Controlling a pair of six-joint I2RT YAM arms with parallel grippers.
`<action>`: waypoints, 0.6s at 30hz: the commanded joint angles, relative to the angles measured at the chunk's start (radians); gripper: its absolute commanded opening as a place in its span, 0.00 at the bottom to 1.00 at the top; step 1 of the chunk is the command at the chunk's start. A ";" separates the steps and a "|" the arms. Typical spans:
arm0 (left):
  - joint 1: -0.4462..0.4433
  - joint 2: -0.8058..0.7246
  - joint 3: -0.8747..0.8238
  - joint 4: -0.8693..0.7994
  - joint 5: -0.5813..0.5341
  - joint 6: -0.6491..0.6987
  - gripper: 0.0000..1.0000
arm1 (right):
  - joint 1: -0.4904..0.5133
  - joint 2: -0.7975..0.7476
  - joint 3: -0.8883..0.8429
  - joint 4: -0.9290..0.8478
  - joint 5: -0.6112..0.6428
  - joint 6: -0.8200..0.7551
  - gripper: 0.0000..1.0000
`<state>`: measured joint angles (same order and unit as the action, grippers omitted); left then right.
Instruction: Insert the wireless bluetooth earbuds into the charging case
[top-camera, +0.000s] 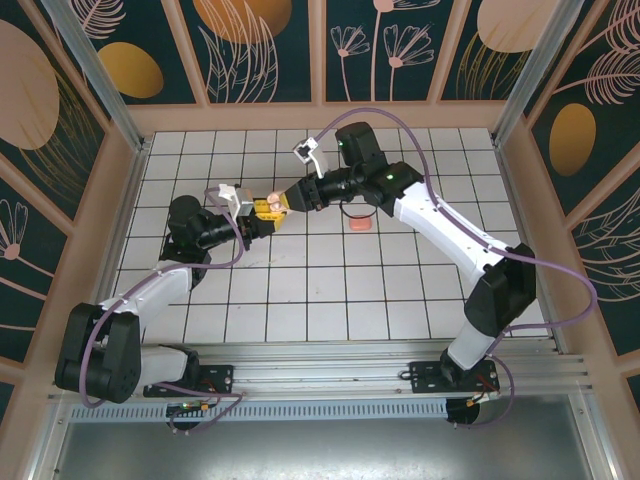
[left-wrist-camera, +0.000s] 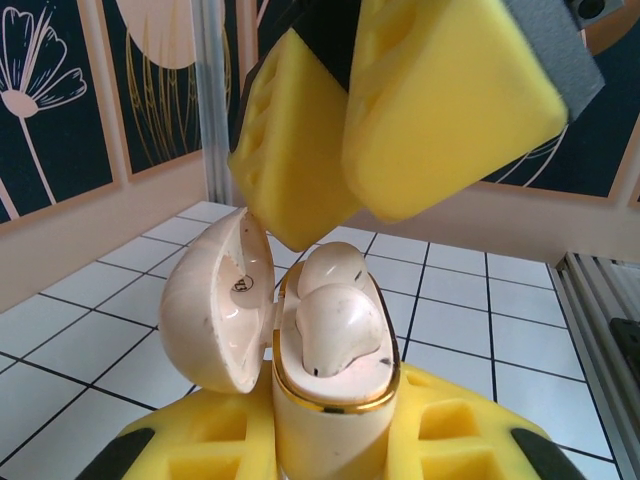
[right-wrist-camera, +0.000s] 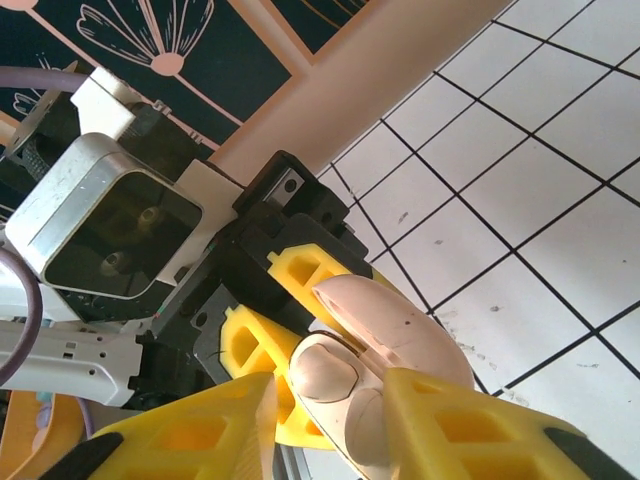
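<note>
Left jaws clamp the open charging case (left-wrist-camera: 330, 430); right jaws above, gap unclear; we press cream earbuds (left-wrist-camera: 335, 330) straight down, gently.

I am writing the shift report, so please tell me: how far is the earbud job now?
Done: two cream earbuds sit in the open charging case. In hand: the left fingers clamp that case; the right fingers hover just above it. Left: a coral-pink item lies on the tiles, too small to identify.

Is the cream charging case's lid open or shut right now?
Open. The lid stands swung aside from the charging case, with cream earbuds seated inside.
</note>
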<state>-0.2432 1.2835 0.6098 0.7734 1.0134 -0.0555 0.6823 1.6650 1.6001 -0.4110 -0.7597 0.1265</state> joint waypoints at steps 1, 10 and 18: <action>-0.009 -0.017 0.028 0.026 0.025 0.019 0.12 | -0.011 -0.072 0.007 0.039 0.001 -0.001 0.40; -0.021 -0.020 0.035 0.029 0.036 0.017 0.13 | -0.047 -0.062 -0.009 0.112 0.007 0.067 0.55; -0.021 -0.026 0.043 0.023 0.034 0.019 0.13 | -0.037 0.035 0.028 0.139 -0.139 0.103 0.56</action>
<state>-0.2611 1.2793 0.6193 0.7738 1.0214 -0.0555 0.6373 1.6726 1.5867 -0.3103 -0.8185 0.2073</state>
